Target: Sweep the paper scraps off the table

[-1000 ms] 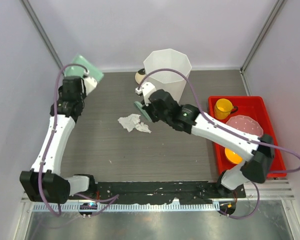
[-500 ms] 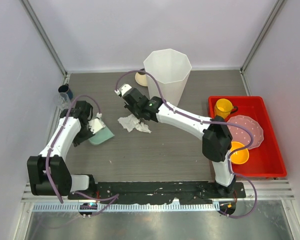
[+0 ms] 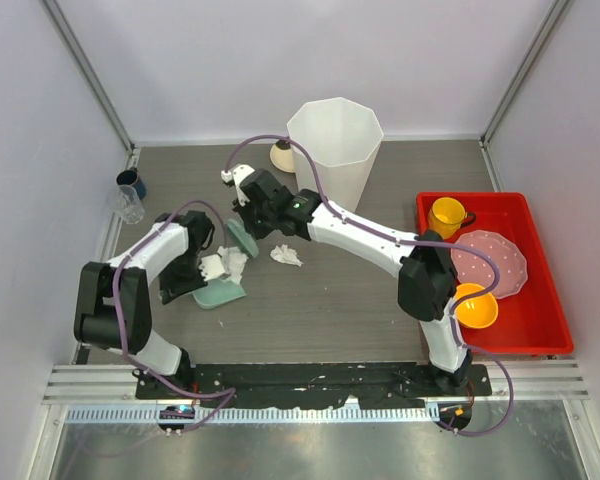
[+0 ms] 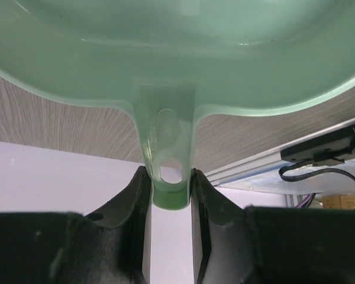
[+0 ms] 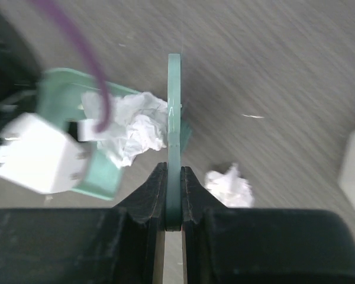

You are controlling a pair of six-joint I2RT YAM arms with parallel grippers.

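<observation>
Green dustpan point(image 4: 177, 53) was clamped in the left gripper point(image 4: 170, 189); right gripper point(image 5: 174, 198) clamped a green brush point(image 5: 174, 118) just beside the paper scraps point(image 5: 133, 121).

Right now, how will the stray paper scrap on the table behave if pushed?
The paper scrap looks crumpled and thin, so probably very light and soft. It may skid or tumble across the table rather than roll straight.

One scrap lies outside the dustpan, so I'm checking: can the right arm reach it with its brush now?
Probably yes. The stray scrap lies on bare table just beside the brush in the right gripper, nothing between them.
</observation>
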